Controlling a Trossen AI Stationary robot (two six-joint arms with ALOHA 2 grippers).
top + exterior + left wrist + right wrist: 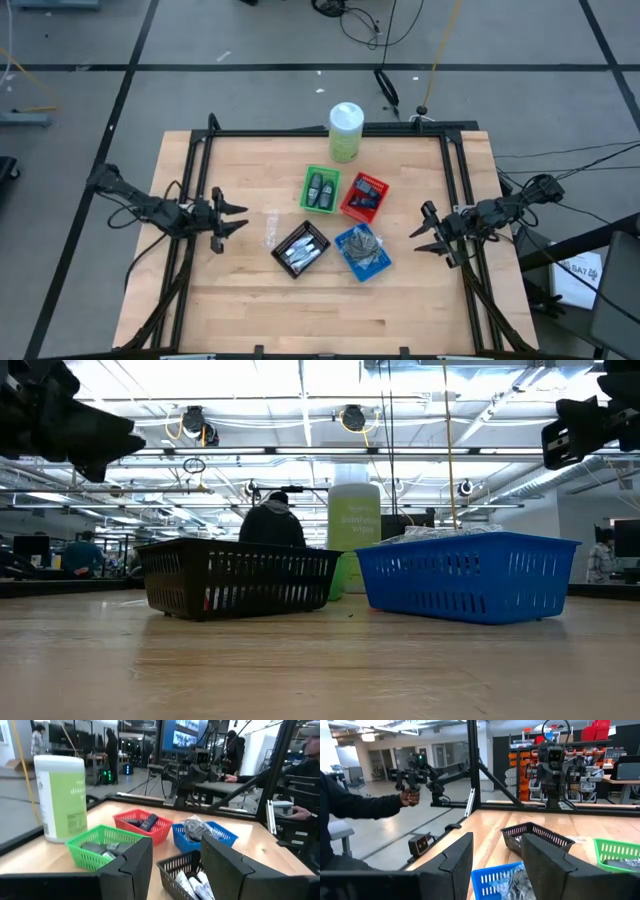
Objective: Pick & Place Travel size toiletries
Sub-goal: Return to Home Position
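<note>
Four small trays sit mid-table. The green tray [322,189] holds two dark grey oval bottles [321,188]. Navy flat packs [366,193] lie in the red tray [365,196]. White tubes [300,250] lie in the black tray [301,248], and the blue tray [362,251] holds a grey bundle in clear plastic. My left gripper [240,220] is open, hovering left of the black tray. My right gripper [420,230] is open, hovering right of the blue tray. Neither touches anything.
A tall pale-green canister [346,131] with a white lid stands behind the green tray. A small pale clear item [270,228] lies on the table between my left gripper and the black tray. A dark frame [330,131] borders the table. A person's arm [365,802] shows beyond the table.
</note>
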